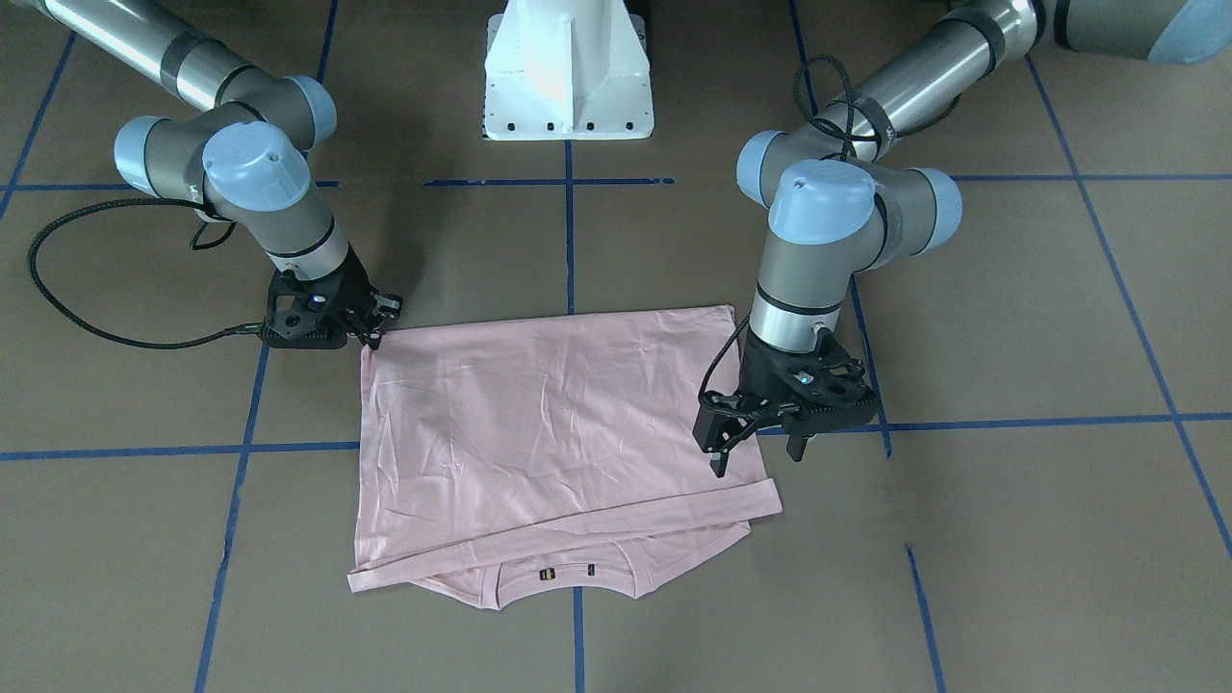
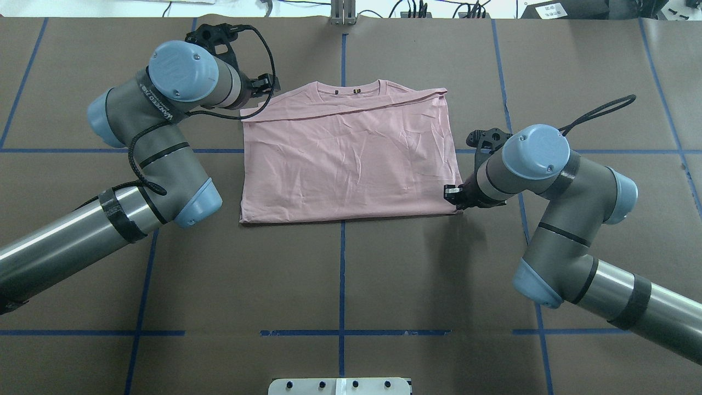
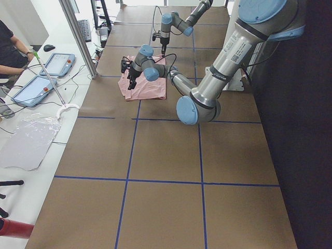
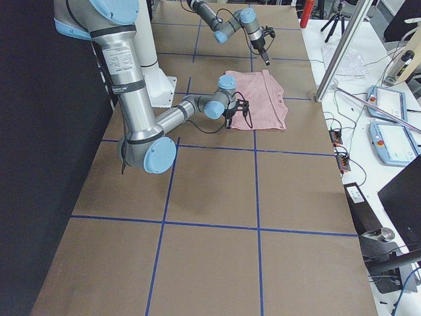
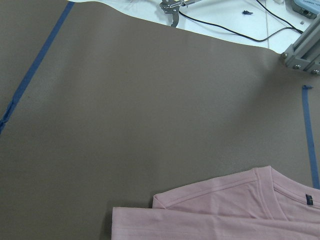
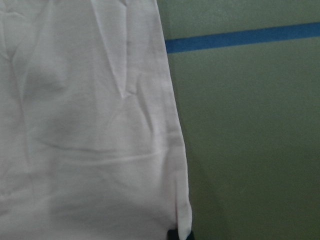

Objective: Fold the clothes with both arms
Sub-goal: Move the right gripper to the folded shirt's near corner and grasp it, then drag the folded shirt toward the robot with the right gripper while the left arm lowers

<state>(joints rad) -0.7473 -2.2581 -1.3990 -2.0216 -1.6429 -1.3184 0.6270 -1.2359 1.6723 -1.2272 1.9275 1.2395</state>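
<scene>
The pale pink T-shirt (image 1: 549, 423) lies folded flat on the brown table, plain side up, with its collar at the far end (image 2: 351, 88). The print is hidden. My left gripper (image 1: 757, 454) is open and empty. It hovers just above the shirt's side edge near the collar end, and its wrist view shows that corner (image 5: 240, 210). My right gripper (image 1: 373, 335) is low at the shirt's near corner (image 2: 454, 195), with its fingers together on the cloth. The right wrist view shows this corner (image 6: 180, 215) at the bottom edge.
The white pedestal base (image 1: 568, 72) stands at the robot's side of the table. Blue tape lines (image 2: 342, 263) cross the brown surface. A black cable loop (image 1: 58, 289) hangs beside the right arm. Operator desks with tablets (image 3: 46, 78) lie beyond the table's far edge.
</scene>
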